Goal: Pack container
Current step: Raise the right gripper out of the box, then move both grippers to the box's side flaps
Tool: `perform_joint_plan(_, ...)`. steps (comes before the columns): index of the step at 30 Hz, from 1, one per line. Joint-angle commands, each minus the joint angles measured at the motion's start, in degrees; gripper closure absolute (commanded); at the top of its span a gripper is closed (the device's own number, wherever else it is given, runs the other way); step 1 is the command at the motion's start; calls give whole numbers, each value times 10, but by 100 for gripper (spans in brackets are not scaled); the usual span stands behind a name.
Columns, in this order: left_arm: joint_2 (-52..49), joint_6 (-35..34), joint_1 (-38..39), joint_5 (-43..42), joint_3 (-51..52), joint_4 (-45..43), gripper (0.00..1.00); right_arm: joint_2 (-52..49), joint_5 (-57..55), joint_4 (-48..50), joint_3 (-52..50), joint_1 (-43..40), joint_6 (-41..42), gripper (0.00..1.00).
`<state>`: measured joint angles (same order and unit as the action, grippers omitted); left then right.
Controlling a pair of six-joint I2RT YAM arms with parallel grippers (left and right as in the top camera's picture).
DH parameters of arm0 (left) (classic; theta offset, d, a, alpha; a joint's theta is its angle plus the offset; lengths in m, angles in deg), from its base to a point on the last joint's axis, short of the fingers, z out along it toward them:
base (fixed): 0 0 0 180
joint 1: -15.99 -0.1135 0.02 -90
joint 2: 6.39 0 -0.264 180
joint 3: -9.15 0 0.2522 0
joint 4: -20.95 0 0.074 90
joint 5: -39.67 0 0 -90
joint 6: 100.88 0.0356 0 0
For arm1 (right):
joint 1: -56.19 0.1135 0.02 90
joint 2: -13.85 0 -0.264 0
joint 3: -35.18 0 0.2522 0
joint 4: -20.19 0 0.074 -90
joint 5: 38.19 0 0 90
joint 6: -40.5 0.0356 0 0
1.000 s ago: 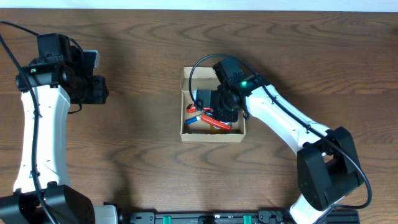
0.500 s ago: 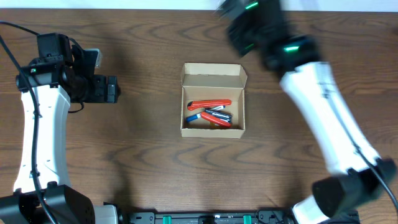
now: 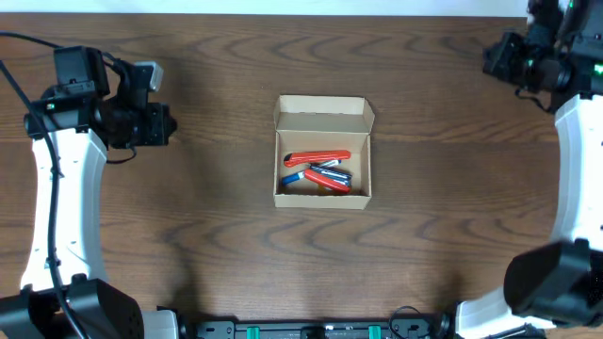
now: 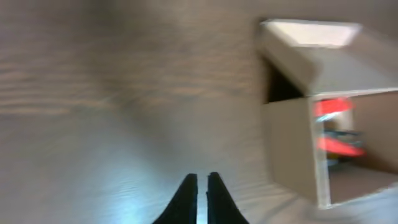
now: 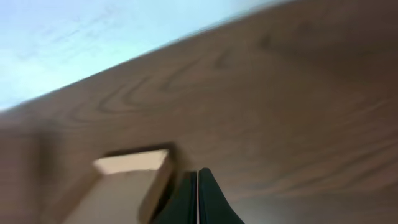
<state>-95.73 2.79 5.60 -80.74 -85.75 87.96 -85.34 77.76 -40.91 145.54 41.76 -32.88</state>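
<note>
Centrally, the open cardboard box [image 3: 321,117] holds red and blue pens [image 3: 325,175]; the left end effector [image 4: 203,180] and right end effector [image 5: 197,177] are pinched closed, empty.

Cardboard container [image 3: 279,151] at ctr of wood table [image 3: 217,235], lid flap open, standing along far edge. Inside, toward near side: long red item [image 3: 317,157] lying crosswise; below it a blue pen [image 3: 293,176], a dark pen [image 3: 330,170] and a red pen [image 3: 332,184], overlapping.

L gripper [image 3: 170,125] far L, pts toward box, well apart from it. R gripper [image 3: 490,58] at far R corner, also well apart. Jaw gap on both unreadable from above.

Dark rail w/ green bits [image 3: 311,330] at near edge.
</note>
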Motion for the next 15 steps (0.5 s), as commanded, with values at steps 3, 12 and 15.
perform_joint_plan(3,-64,-68,-10,-217,0,-24,94,-38,162,42,-87,-23,174,99)
perform_joint_plan(12,-204,-56,-13,-454,0,-54,94,-77,331,179,-210,-26,236,99)
perform_joint_plan(15,-248,-29,-13,-503,0,-48,94,-83,342,188,-242,-26,230,99)
